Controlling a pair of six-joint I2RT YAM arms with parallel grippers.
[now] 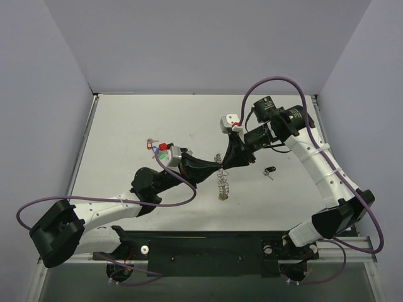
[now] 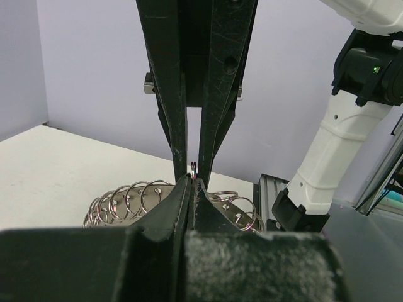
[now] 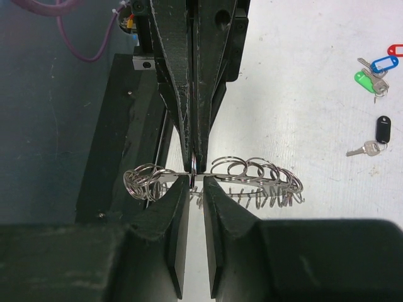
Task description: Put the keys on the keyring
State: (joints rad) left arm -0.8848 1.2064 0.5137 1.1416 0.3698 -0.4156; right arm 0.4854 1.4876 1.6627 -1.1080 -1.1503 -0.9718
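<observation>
Many small silver rings [image 3: 146, 179] fringe thin wire keyring [image 3: 252, 181].

Robot lab: bare-walled test enclosure [image 1: 208, 44]

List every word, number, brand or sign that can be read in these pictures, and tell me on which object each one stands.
No text can be read in any view.
blue key tag, green key tag, black key tag, red key tag: no writing shows; too small to be sure.
keyring: no marking shows.
right arm: no brand or label shows on its white cover.
</observation>
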